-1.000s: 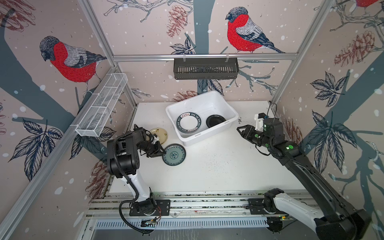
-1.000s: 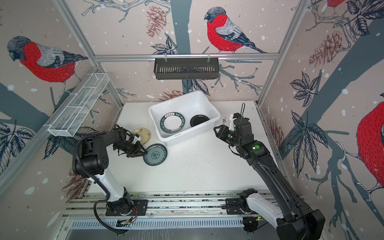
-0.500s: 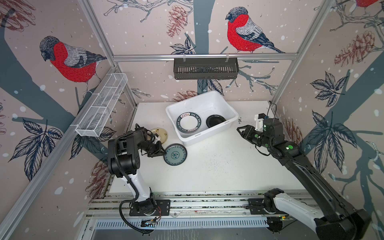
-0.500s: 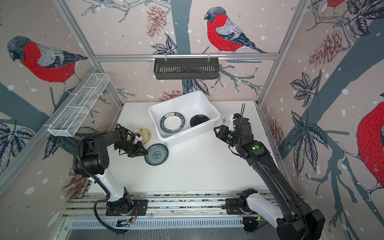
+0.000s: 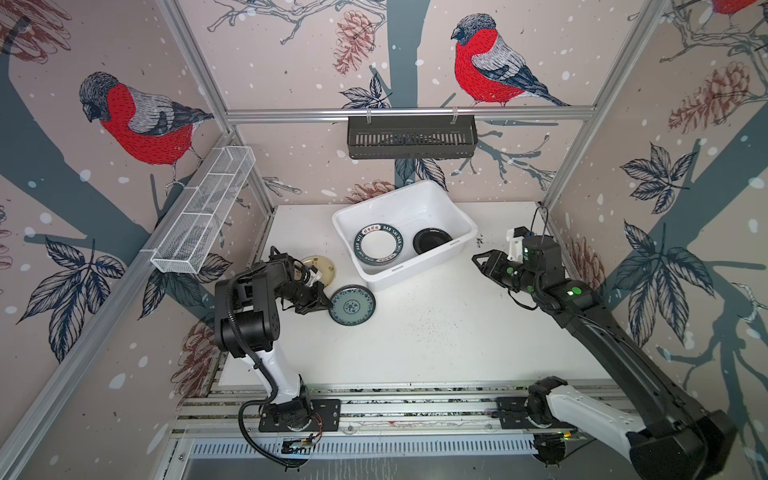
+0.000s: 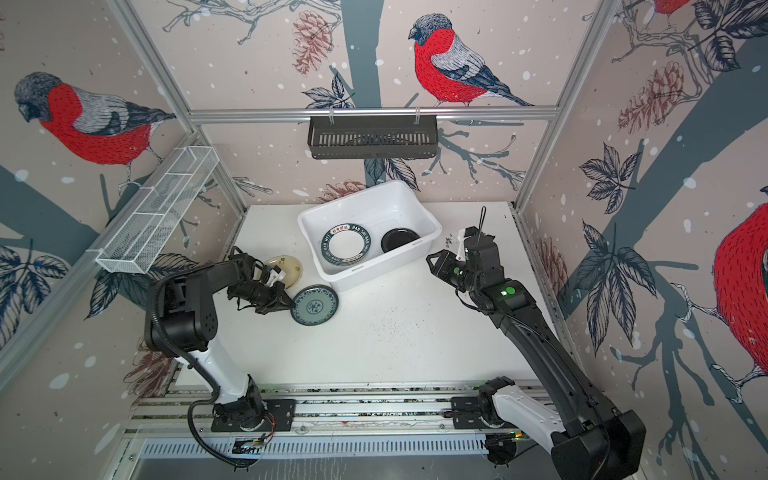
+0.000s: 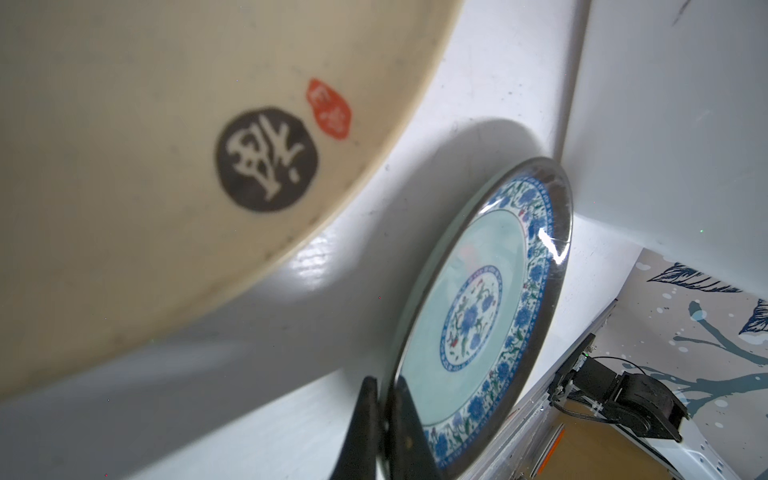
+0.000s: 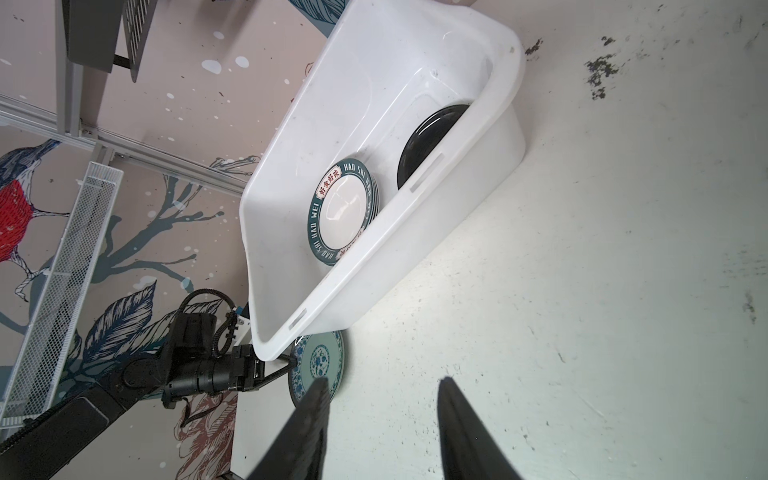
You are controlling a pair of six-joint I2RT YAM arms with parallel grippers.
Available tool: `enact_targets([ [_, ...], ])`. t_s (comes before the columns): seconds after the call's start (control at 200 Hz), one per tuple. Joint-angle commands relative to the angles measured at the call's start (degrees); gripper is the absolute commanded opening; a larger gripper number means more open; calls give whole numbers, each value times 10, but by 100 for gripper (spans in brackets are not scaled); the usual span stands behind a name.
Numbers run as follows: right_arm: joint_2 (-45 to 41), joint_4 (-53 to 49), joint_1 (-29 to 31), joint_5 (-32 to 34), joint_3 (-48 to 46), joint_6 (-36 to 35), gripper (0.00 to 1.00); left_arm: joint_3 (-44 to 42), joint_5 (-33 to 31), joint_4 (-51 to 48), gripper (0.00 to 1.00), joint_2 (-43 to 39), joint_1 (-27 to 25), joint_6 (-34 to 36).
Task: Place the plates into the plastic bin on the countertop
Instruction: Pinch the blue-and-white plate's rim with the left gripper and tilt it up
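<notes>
White surface [image 5: 436,332] bearing the plastic bin [image 5: 390,203] askew at the back, green-lettered plate [image 5: 379,248] and glossy black plate [image 5: 431,240] flat inside. Right arm [image 5: 582,303] stretched long and low toward the bin, right jaws parted, empty. Left arm [image 5: 249,299] folded tight at the elbow, left jaws clamped on the rim of the teal floral plate [image 5: 352,306] just beside the bin's front corner, pale yellow plate [image 5: 324,266] behind.

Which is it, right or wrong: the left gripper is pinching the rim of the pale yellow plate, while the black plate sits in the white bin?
Wrong in one respect. The left gripper is shut on the rim of the teal floral plate, not the pale yellow plate beside it; the left wrist view shows this. The black plate does sit in the white bin.
</notes>
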Motion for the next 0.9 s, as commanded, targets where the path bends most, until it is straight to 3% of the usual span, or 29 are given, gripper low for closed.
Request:
enact_targets([
  [0.0,6,20,0,-2,8,-9,44,3,-7,-6,0,-7,0,9],
  [0.896,11,24,-2,-9,18,-19,44,20,-31,-40,0,-84,22,-5],
])
